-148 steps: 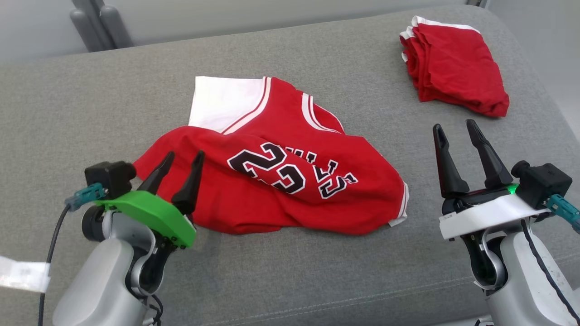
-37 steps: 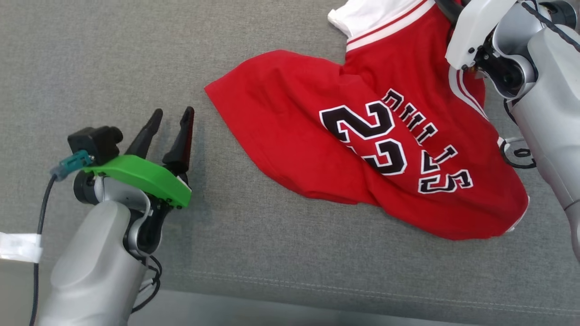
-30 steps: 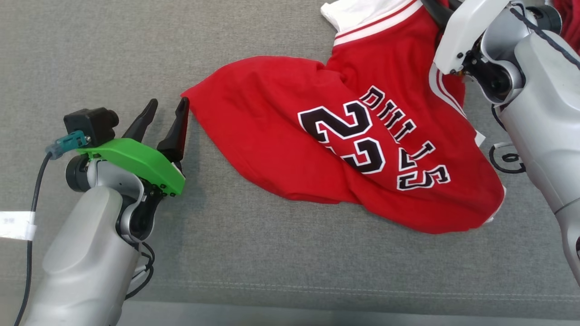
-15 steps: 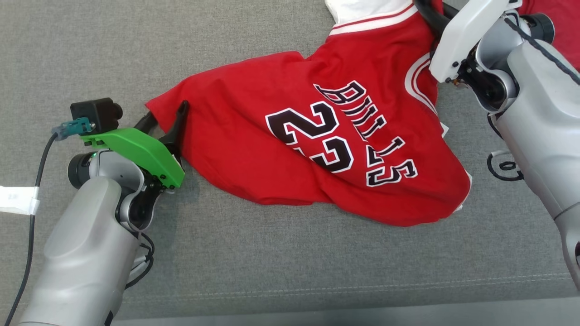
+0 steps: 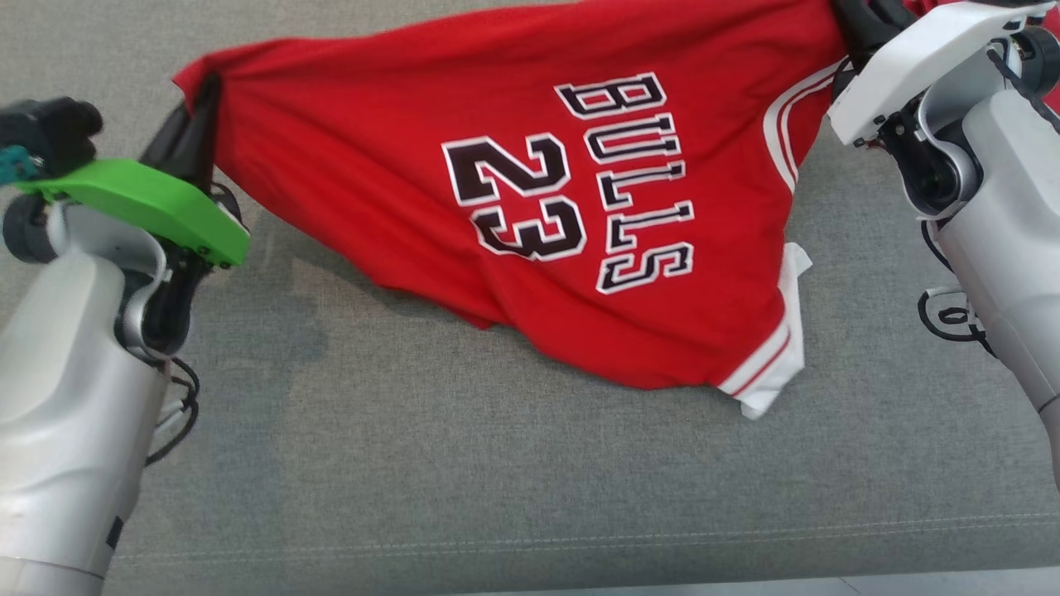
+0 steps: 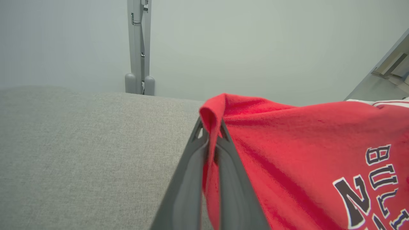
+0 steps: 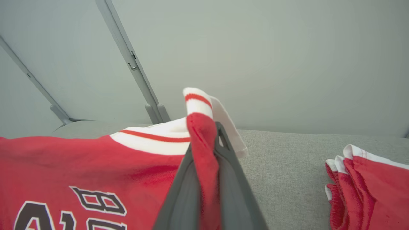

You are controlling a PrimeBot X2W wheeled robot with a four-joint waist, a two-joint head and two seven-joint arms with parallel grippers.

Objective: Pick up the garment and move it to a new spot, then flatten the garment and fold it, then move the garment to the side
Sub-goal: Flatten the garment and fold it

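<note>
Above grey sofa (image 5: 497,480), just clamped left gripper (image 5: 203,99) onto left corner of jersey (image 5: 530,207), matching pinch by right gripper (image 7: 206,127); hoisted taut for relocation.

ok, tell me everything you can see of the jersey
Red knit jersey, white-and-red striped trim, black white-outlined BULLS 23 facing up. It hangs stretched between the left gripper, shut on a plain red corner, and the right gripper, shut on a trimmed edge. Its lower trimmed corner sags onto the grey cushion.
</note>
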